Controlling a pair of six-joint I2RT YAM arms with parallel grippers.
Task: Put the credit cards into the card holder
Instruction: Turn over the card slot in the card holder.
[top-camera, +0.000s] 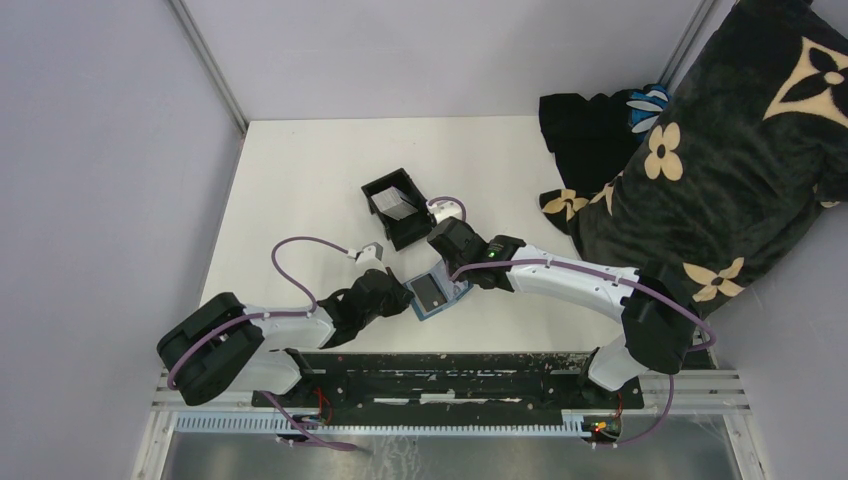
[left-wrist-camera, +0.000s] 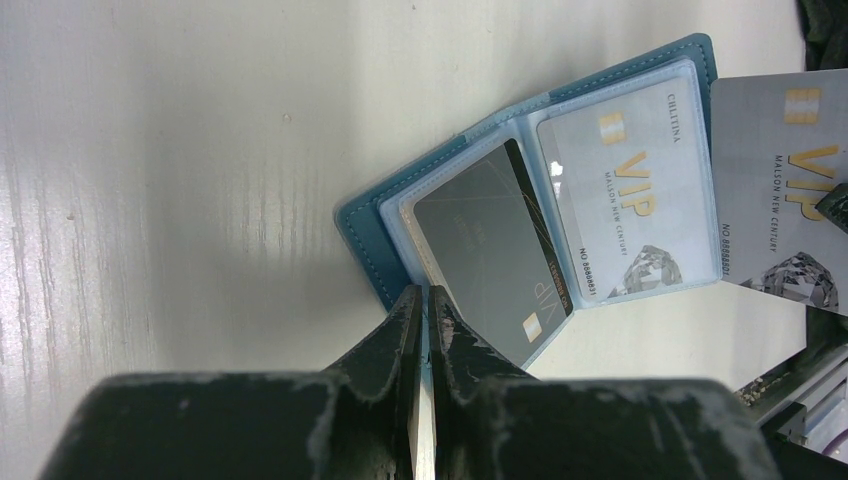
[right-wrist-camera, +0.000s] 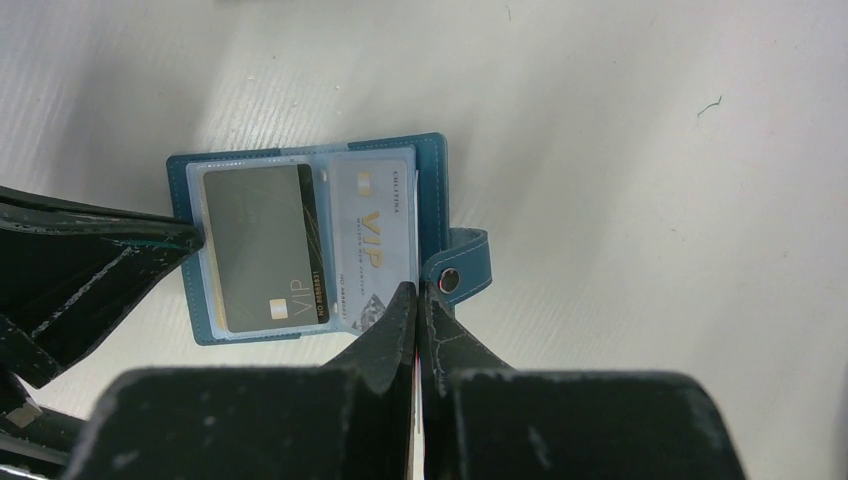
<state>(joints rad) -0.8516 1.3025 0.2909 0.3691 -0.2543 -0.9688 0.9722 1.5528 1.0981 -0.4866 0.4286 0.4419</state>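
Card holder (top-camera: 437, 293) open on white table (top-camera: 300, 180), left claw (left-wrist-camera: 425, 300) pinching it, right claw (right-wrist-camera: 418, 295) pinching credit card (left-wrist-camera: 775, 190)

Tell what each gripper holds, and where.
Right gripper: a grey VIP card, by one edge. Left gripper: the card holder, by its cover's edge.

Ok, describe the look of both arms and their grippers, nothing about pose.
The left arm and right arm have white links with bulky black joint housings and looping purple cables. A small green light glows on the right arm. The left gripper and right gripper have scuffed black tapered fingers.
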